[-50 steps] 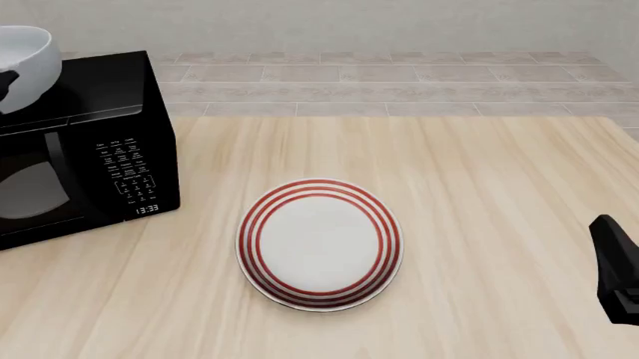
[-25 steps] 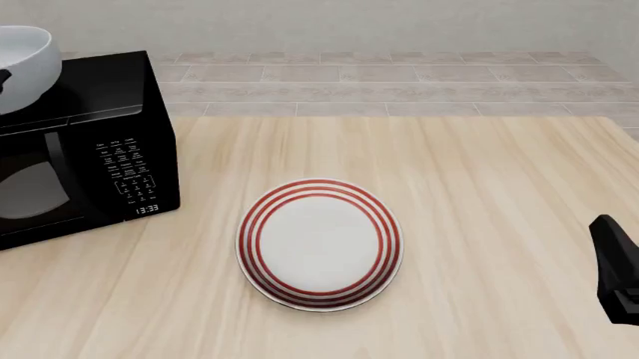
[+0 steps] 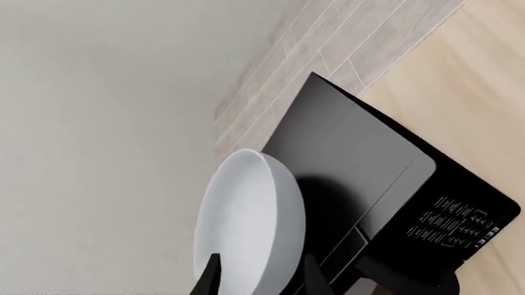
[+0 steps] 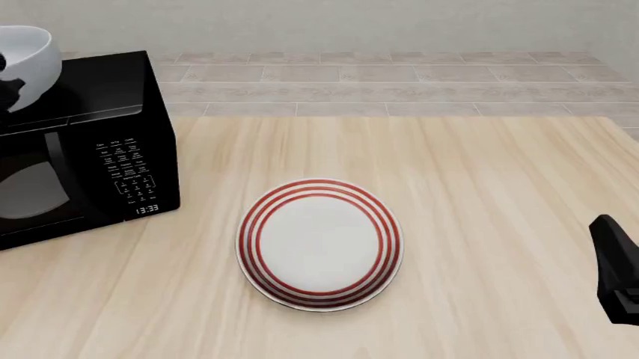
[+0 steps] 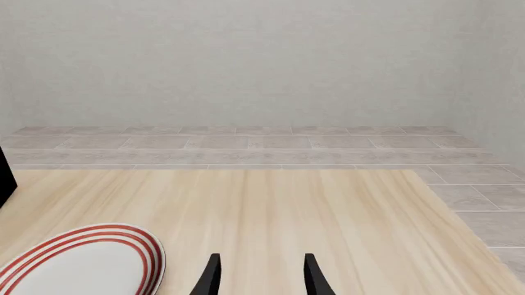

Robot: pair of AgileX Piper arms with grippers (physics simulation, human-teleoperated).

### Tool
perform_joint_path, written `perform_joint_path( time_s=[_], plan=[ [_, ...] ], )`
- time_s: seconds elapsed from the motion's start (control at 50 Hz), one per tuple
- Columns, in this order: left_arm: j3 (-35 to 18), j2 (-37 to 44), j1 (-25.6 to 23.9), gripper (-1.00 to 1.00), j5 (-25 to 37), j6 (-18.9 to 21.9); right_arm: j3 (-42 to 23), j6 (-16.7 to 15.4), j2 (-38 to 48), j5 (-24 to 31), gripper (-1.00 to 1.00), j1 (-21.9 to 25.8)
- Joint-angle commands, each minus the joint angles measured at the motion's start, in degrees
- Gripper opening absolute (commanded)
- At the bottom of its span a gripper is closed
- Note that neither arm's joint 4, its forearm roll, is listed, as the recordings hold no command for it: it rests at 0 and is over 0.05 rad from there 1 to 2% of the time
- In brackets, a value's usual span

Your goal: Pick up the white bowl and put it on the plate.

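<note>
The white bowl [image 4: 28, 60] rests on the top of the black microwave at the far left edge of the front view. In the left wrist view its rim [image 3: 250, 221] runs between the two dark fingers of my left gripper [image 3: 260, 278], which is open around it. Only a dark bit of that gripper [image 4: 8, 84] shows in the front view. The red-ringed plate [image 4: 319, 243] lies flat at the table's middle, also visible in the right wrist view [image 5: 78, 264]. My right gripper [image 5: 258, 279] is open and holds nothing, low over the wood right of the plate.
A black microwave [image 4: 90, 149] with a keypad stands at the table's left, under the bowl [image 3: 353, 160]. The right arm [image 4: 614, 265] shows at the front view's right edge. A tiled floor strip and pale wall lie beyond the table's far edge.
The left gripper has moved slightly; the bowl has not. Plate and right arm have not moved.
</note>
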Motion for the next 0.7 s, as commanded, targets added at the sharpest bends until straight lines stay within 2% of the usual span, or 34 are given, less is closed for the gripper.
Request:
perform_joint_path(
  time_s=[0.02, 0.2, 0.7],
  plan=[
    [0.41, 3.73, 1.17, 1.00, -3.27, 0.26, -0.10, 0.00, -0.47, 0.54, 1.00, 0.07],
    [1.45, 5.34, 1.48, 1.00, -5.29, 1.41, -0.10, 0.00, -0.49, 0.55, 1.00, 0.07],
    [0.51, 10.07, 2.68, 1.00, -8.32, 0.55, -0.10, 0.00, -0.48, 0.55, 1.00, 0.07]
  ],
)
